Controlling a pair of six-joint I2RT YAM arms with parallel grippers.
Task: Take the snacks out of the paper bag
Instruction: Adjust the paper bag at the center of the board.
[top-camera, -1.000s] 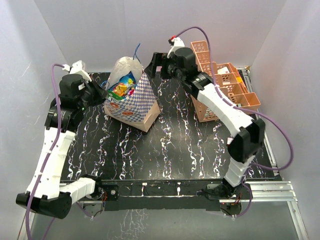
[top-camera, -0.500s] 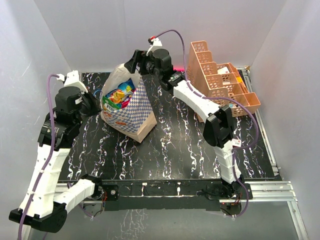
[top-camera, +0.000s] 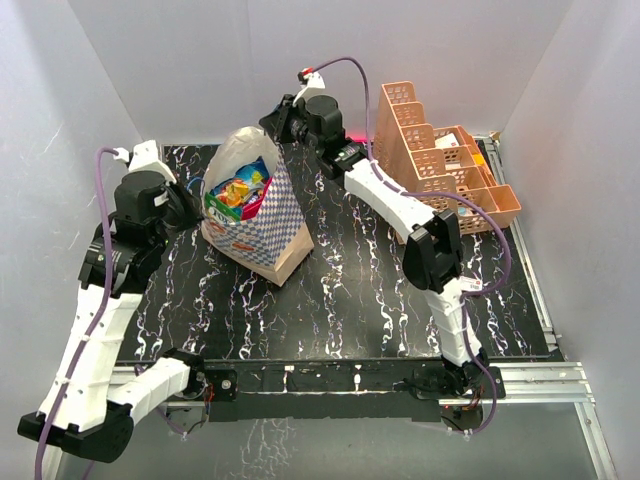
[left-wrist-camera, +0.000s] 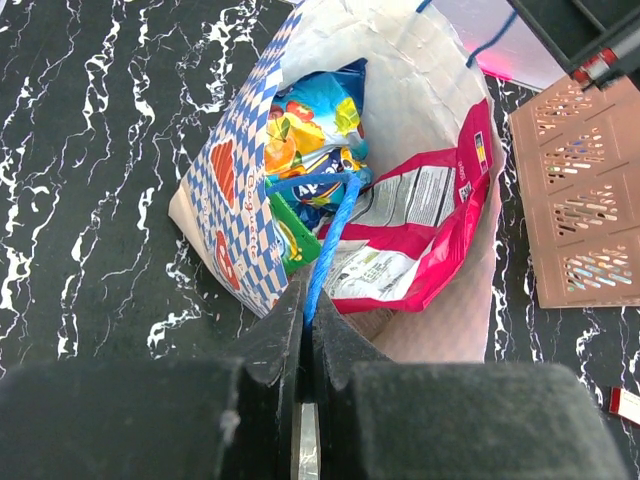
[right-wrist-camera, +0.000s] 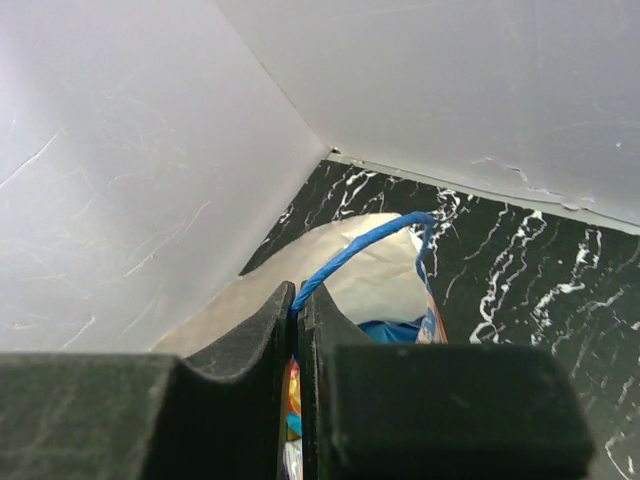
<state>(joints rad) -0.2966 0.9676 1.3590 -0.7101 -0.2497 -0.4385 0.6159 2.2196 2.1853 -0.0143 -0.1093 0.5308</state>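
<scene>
Right claw (right-wrist-camera: 296, 292) closed on paper bag (top-camera: 280, 212) cord handle (right-wrist-camera: 370, 238); left claw (left-wrist-camera: 308, 300) too

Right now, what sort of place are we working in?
Likely a robot test booth: plain white walls box in a black marbled table, with an aluminium frame at its edge and staged props, a bag and an orange rack.

Nothing legible: the fine print on the pink packet (left-wrist-camera: 415, 235) is too small to read
</scene>
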